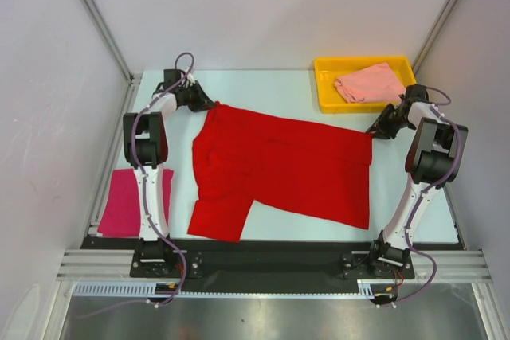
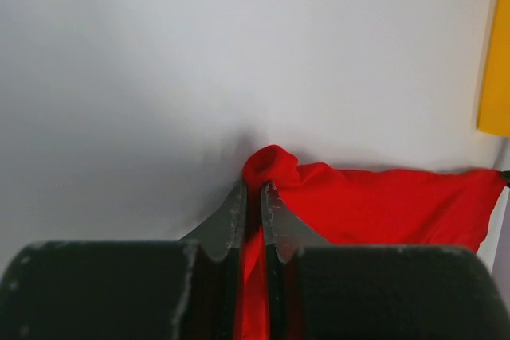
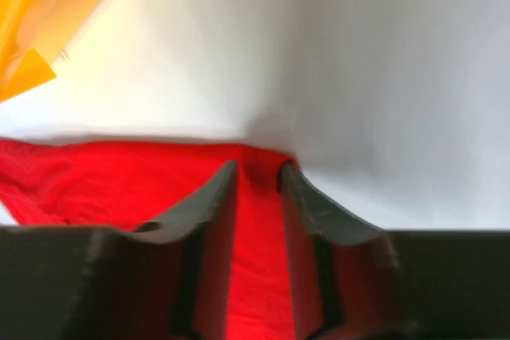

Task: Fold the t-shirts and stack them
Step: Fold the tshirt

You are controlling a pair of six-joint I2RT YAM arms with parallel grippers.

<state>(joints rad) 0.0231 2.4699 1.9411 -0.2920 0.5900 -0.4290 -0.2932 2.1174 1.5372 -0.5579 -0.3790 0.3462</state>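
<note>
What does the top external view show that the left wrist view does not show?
Only the top view: the magenta shirt beside the left arm, the salmon shirt in the yellow tray, and the right gripper at a corner of the red shirt. Only the left wrist view: the fingers up close, red cloth pinched between them. Both: the red shirt, the tray's edge, the left gripper.

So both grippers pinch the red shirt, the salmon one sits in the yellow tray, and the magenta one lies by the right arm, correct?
Not quite. The top external view shows the magenta shirt lying by the left arm, not the right. And the right gripper is still closing on the red shirt. The rest holds.
</note>
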